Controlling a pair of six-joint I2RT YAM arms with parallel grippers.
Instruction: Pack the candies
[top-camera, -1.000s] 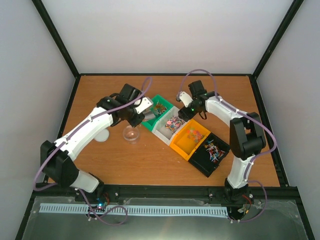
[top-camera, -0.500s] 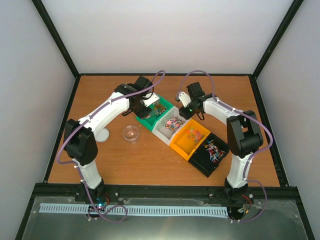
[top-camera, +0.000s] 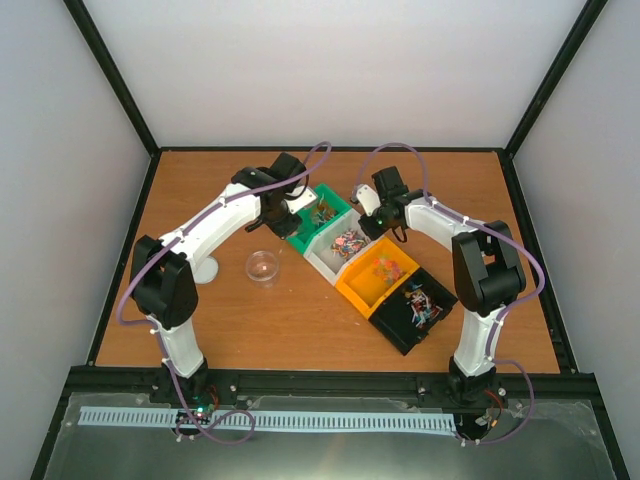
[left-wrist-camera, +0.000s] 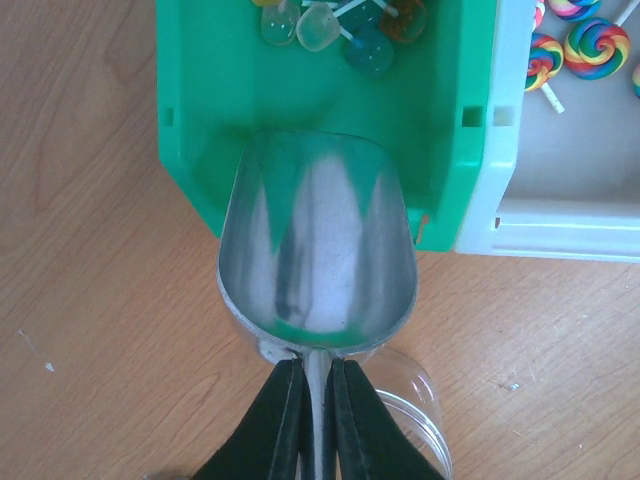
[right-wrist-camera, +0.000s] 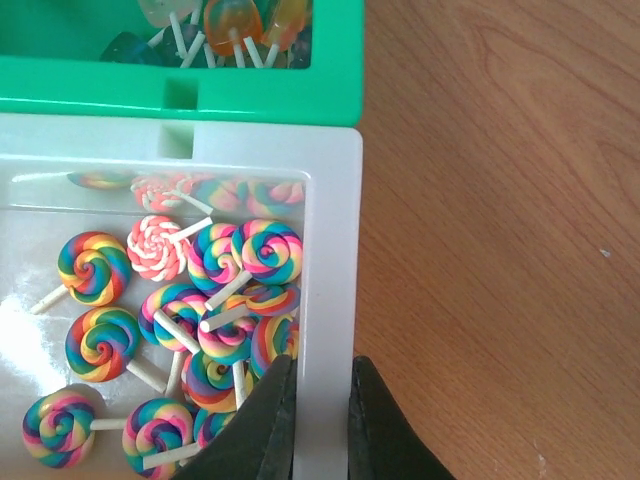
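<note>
Your left gripper clamps the scoop by its handle, bowl over the green bin. Your right gripper pinches the white bin by its wall; candies lie in both bins.

Looks like a robotics lab test cell, not anyone's home: plain white panels boxed in by a black frame, a wooden counter, left arm and right arm bolted along its near edge.
</note>
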